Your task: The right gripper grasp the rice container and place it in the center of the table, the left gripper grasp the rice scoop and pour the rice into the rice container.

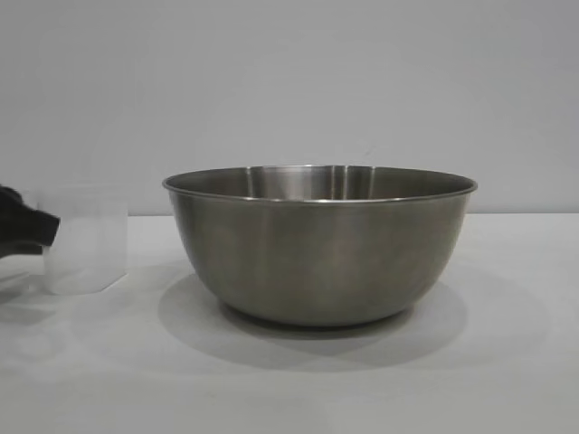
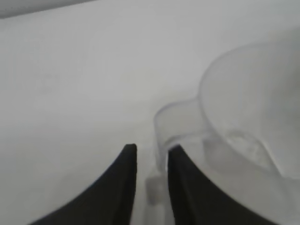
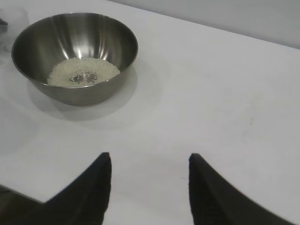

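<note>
At the middle of the white bench stands the big steel bowl, upright on its base, its rolled rim level; from the right wrist view a low patch of pale rice lies on the bowl's bottom, with a bare spot of steel showing near the middle of the grains. At nine o'clock from the bowl, near it but apart, the small clear plastic cup stands on the bench; its walls show no fill line that can be made out, though the left wrist view shows a few pale traces low inside it. The left hand comes in from the nine o'clock edge and meets the cup's side; in its own wrist view its two black fingers stand close together with the cup's side handle between them, so it has hold of the cup by the handle. The right hand hovers over bare bench well apart from the bowl, fingers spread wide and holding nothing.
</note>
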